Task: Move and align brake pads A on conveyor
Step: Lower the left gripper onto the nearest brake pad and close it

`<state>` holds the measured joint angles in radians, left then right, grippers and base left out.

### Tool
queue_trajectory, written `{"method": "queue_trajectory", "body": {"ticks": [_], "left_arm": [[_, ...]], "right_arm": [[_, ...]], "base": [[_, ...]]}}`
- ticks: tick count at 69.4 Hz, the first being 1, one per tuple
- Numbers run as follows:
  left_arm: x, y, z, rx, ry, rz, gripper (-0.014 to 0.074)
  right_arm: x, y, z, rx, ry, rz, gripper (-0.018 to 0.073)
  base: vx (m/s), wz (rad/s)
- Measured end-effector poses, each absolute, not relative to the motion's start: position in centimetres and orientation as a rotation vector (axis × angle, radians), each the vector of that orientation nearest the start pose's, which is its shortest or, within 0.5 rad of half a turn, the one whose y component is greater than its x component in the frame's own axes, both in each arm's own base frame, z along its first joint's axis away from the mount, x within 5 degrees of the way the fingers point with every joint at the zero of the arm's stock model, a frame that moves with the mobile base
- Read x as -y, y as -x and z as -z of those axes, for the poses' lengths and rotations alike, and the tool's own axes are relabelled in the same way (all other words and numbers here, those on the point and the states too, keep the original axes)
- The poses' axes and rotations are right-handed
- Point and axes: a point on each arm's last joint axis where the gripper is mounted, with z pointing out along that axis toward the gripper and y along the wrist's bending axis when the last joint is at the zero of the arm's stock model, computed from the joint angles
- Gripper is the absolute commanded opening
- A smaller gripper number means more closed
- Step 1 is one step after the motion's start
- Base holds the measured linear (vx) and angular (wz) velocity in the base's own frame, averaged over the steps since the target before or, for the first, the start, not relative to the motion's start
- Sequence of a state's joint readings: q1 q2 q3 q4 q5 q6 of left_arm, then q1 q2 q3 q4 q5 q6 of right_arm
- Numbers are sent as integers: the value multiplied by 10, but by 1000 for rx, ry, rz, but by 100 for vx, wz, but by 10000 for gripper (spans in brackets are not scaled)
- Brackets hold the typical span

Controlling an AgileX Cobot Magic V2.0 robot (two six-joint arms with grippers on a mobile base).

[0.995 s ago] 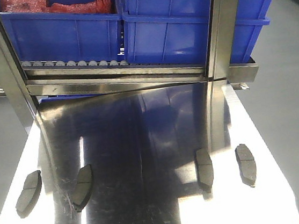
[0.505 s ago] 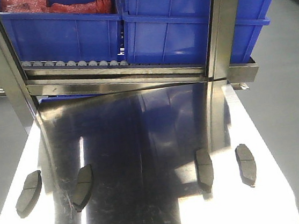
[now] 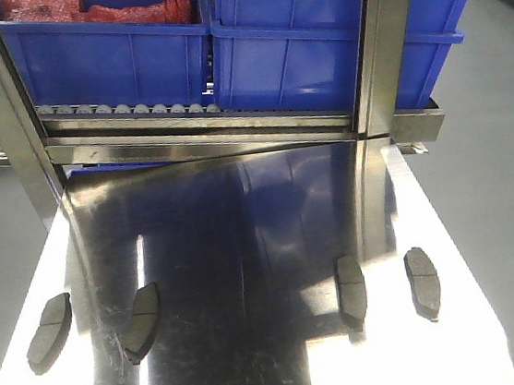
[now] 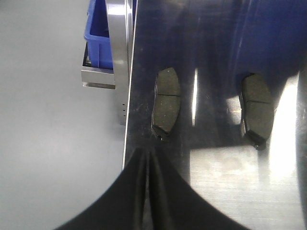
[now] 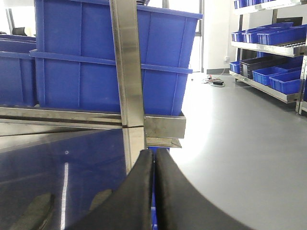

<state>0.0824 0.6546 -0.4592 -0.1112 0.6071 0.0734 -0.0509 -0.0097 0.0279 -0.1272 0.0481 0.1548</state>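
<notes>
Four brake pads (image 3: 50,332) (image 3: 142,324) (image 3: 351,291) (image 3: 423,282) are laid in a row across the near part of the shiny steel tabletop (image 3: 244,240), two at the left and two at the right, with a wide bare strip left between the pairs. The far side is closed off by a roller rack (image 3: 127,110) loaded with blue bins (image 3: 296,49), and an upright steel post (image 3: 380,48) is set at the far right. The left pincer (image 4: 146,155) is held closed on nothing, just short of the near end of the pad beside the tabletop's edge, while the right pincer (image 5: 154,155), also closed and empty, is pointed toward the post.
</notes>
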Motion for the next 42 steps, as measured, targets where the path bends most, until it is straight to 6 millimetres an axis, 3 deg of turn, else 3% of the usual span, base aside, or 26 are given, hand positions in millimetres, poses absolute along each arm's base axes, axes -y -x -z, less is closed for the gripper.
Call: {"method": "queue_trajectory", "body": {"ticks": [21,42], "left_arm": [[4,-134,-280,-2334,-142,19,464],[6,-188,-284,-2498,-153,71,491]], "right_arm": [[3,-57,-200,-1548,-66,23,-11],[3,-57,-200,-1548,-66,23,-11]], "base": [[0,0],[0,0]]}}
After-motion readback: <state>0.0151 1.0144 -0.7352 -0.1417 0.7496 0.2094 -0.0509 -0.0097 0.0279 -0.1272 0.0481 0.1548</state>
